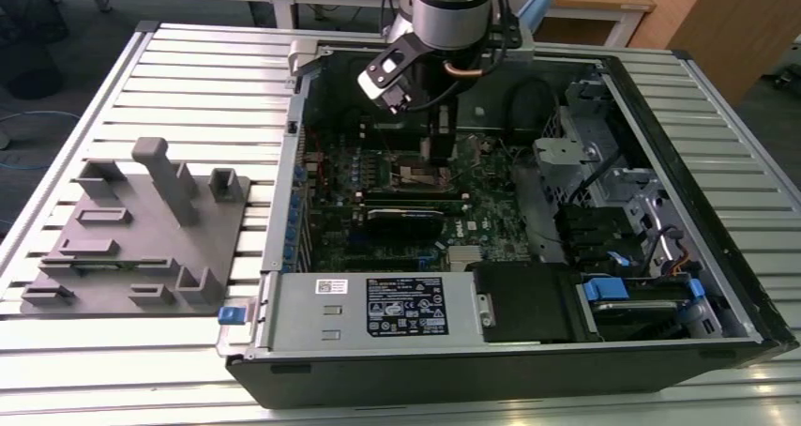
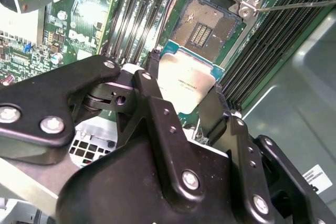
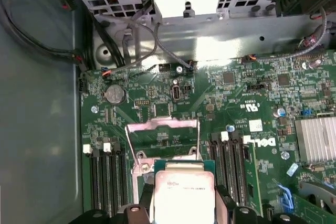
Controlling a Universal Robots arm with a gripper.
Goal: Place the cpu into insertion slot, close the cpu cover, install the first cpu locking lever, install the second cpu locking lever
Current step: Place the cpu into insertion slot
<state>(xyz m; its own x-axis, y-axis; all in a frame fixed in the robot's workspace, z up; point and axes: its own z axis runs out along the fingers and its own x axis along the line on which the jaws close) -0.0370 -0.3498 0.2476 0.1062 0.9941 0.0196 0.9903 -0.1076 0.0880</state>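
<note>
**Gripper clamped on the cpu over the bare insertion slot**

The gripper point(image 2: 185, 94) has its two black fingers point(image 2: 157, 114) pressed against opposite edges of the cpu point(image 2: 186, 80). The chip's silvery top faces the camera in both wrist views. The chip is held close to the insertion slot point(image 2: 202, 27) but is not seated in it. The slot's dark contact field lies uncovered on the green motherboard point(image 3: 236, 93).

The cpu cover point(image 3: 164, 127) seems to stand swung up at one edge of the socket, though the angle makes that hard to judge. A thin wire locking lever point(image 2: 294, 6) juts out free beside the socket. Long black memory slots point(image 3: 105, 171) flank the socket on both sides.

In the exterior view the arm point(image 1: 448, 13) reaches down into the open computer case point(image 1: 501, 370), which lies on a slatted table point(image 1: 188, 79). A grey fixture block point(image 1: 138, 248) sits on the exterior view's left.
</note>
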